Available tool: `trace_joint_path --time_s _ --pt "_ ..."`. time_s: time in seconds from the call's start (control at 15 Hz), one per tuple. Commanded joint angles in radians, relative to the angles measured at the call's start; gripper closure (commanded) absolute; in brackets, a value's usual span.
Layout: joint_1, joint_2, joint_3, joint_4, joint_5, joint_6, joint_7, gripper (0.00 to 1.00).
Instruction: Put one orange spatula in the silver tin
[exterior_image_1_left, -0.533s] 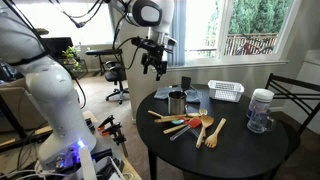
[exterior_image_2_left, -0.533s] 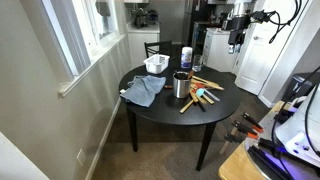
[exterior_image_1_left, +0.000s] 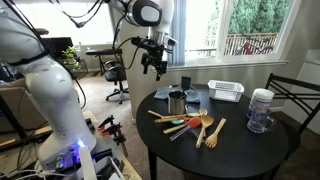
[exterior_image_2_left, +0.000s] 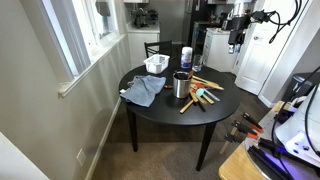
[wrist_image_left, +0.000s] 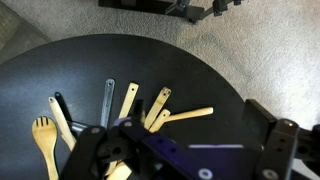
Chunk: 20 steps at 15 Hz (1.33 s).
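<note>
The silver tin (exterior_image_1_left: 177, 101) stands upright on the round black table (exterior_image_1_left: 240, 150), also in the other exterior view (exterior_image_2_left: 181, 85). Several utensils lie in a loose pile beside it, with orange spatulas (exterior_image_1_left: 178, 127) (exterior_image_2_left: 206, 87) among wooden ones. My gripper (exterior_image_1_left: 153, 63) (exterior_image_2_left: 238, 38) hangs high in the air near the table's edge, well above the pile. In the wrist view the gripper (wrist_image_left: 190, 150) is open and empty, and wooden handles (wrist_image_left: 185, 115) show far below. The tin is hidden there.
A white slotted basket (exterior_image_1_left: 226, 91) (exterior_image_2_left: 156, 64) and a clear jar (exterior_image_1_left: 260, 110) stand on the table. A blue-grey cloth (exterior_image_2_left: 145, 90) lies by the tin. Chairs stand around the table, with carpeted floor beyond it.
</note>
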Motion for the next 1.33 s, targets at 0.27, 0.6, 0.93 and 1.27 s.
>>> trace_joint_path --time_s 0.27,0.6,0.93,1.27 --pt "-0.026 0.121 0.046 0.063 0.017 0.032 0.069 0.0" --pt "-0.069 0.427 0.042 0.276 0.044 0.08 0.242 0.0" --pt "-0.136 0.653 0.055 0.506 0.111 -0.02 0.261 0.0" --pt "-0.152 0.788 0.063 0.655 0.085 -0.086 0.31 0.0"
